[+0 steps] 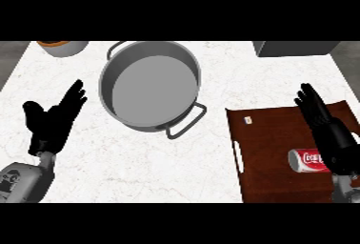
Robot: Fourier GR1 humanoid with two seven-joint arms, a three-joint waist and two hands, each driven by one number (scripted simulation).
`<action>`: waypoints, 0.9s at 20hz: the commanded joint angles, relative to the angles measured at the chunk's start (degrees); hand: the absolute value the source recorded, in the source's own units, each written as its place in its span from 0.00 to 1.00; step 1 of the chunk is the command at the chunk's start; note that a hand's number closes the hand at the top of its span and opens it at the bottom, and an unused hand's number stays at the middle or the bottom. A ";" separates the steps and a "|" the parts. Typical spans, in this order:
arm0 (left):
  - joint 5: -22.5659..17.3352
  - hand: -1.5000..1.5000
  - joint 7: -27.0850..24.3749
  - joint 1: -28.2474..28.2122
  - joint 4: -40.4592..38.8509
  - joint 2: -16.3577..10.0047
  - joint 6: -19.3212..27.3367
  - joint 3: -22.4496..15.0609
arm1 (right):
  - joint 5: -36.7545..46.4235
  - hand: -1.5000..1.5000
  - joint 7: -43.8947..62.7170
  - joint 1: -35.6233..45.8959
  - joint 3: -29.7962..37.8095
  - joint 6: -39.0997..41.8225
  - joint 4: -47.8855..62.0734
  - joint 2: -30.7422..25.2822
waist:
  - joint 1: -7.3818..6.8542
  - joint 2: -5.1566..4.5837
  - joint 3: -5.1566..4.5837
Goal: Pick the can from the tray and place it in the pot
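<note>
A red can (306, 160) lies on its side on the dark brown tray (271, 143) at the lower right. My right hand (327, 128) is over the tray with straight fingers pointing away from me; its wrist hides the can's right end. The grey pot (150, 84), holding nothing, stands left of the tray near the counter's middle, one handle toward the tray. At the left my left hand (53, 119) rests open, fingers up, away from both pot and tray.
A round container with an orange rim (62, 46) sits at the back left. A dark grey box (295, 47) is at the back right. A small white tag (248, 120) lies on the tray's far left part. White marble counter (141, 167) lies in front of the pot.
</note>
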State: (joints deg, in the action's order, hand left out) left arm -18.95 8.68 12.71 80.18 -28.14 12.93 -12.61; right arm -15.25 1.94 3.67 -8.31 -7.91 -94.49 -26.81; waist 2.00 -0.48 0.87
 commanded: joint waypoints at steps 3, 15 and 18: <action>0.14 0.50 -1.76 1.23 1.51 -0.09 3.40 3.73 | -18.99 1.00 -4.12 -7.70 11.51 -1.90 9.17 13.00 | 0.14 0.14 -0.01; -2.21 0.50 -4.61 -0.21 5.83 1.81 5.58 7.46 | -40.74 0.00 -8.27 -18.85 27.26 9.22 24.14 22.20 | -1.19 0.38 -0.30; -1.86 0.50 -3.21 1.09 6.05 1.88 5.53 6.63 | -42.57 0.00 -8.36 -19.05 28.06 15.49 26.25 20.50 | -1.66 0.14 -0.37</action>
State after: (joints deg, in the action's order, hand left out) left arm -20.89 5.02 13.48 85.82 -26.28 18.48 -5.87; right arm -54.72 -5.91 -12.29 13.95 4.20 -79.58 -4.37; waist -0.07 1.93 -2.60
